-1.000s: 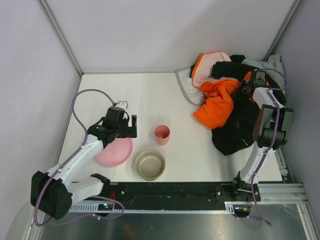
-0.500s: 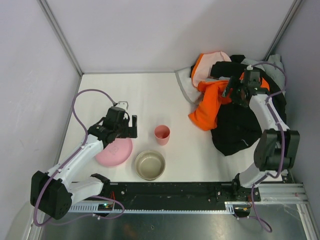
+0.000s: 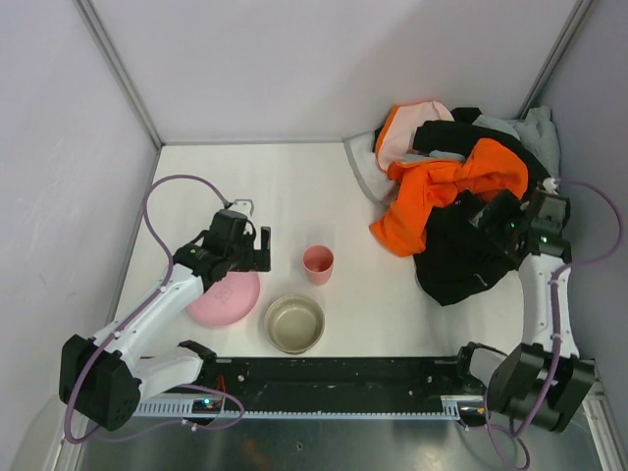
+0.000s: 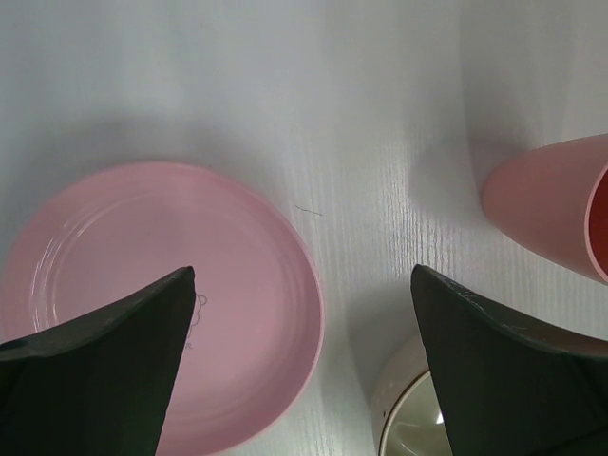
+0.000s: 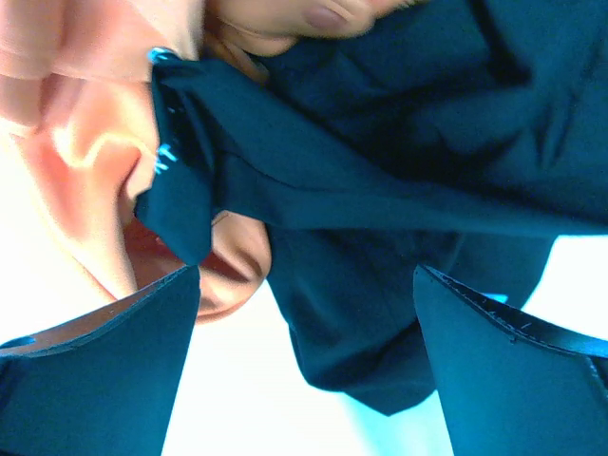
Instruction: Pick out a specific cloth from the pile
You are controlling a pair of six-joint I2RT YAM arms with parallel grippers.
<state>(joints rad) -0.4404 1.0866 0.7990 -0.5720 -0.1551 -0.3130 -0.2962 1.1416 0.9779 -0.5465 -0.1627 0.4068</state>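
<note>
Toward the far right corner of the table [image 3: 294, 186] sits the pile [image 3: 446, 172]. The cloth [image 3: 453, 263] is its nearest part: black, floppy, spilling onto the bare surface, with the bright orange garment [image 3: 432, 208] apparently lapping over its far left side. Its long axis seems to run from the far right, under the gripper, to the near left, with a rounded end pointing roughly at the arm bases. The thin pale stripe [image 3: 479, 281] shows along its near right edge.

The right gripper [image 3: 489, 218] hangs just above the cloth's far end, jaws spread wide and clamped on nothing (its wrist view shows a loose black fold and orange fabric beyond the fingertips). To grasp well, it should come down on black fabric clear of the orange hem and pinch one raised fold rather than flat cloth. That fold should belong to the striped piece, not the other black fabric [image 3: 461, 132] at the back. Drawing it out along the long axis, toward the open table, should free it with least drag.

The left gripper [image 3: 261, 250], also spread apart, hovers over the pink plate [image 3: 224, 299], well away.
</note>
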